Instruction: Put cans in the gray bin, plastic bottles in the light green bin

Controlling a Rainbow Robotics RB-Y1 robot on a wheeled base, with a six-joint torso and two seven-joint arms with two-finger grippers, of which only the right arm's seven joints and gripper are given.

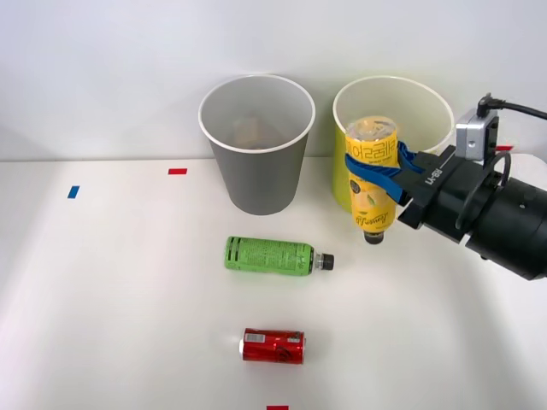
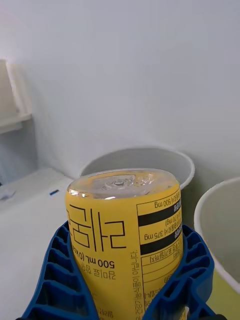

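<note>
- The right gripper (image 1: 382, 175) has its blue ribbed fingers (image 2: 60, 270) clamped around the middle of the yellow bottle (image 1: 373, 178), holding it in the air in front of the light green bin (image 1: 427, 96), above the table (image 1: 102, 290).
- The bottle hangs upside down: black cap toward the table, clear base up, long axis close to vertical with a slight tilt.
- It looks like thin plastic, so probably light and a little springy; a mid-body hold over the label seems sound, though the glossy wrap could slip.
- The green bottle (image 1: 273, 255) lies on its side on the table, long axis running left to right, cap toward the robot's right.
- The red can (image 1: 273, 346) lies nearer the robot, also sideways; likely stiffer, but it would roll.
- The gray bin (image 1: 256, 154) stands upright just left of the light green one.
</note>
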